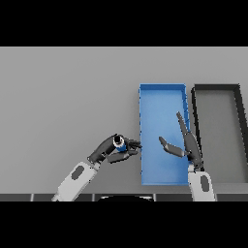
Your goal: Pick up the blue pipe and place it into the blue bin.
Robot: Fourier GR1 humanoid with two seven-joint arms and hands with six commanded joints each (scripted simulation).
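Note:
The blue pipe (119, 143) is a short blue piece with a pale end, held in my left hand (109, 150), whose fingers and thumb curl round it. That hand sits just left of the blue bin (145, 97), close to its left wall near the front. The bin is a long shallow blue tray right of centre. My right hand (186, 145) hovers over the bin's right front part, fingers straight and thumb spread, holding nothing.
A dark grey bin (196, 104) with a grey floor stands right beside the blue bin on its right. The grey table (63, 92) stretches to the left and back.

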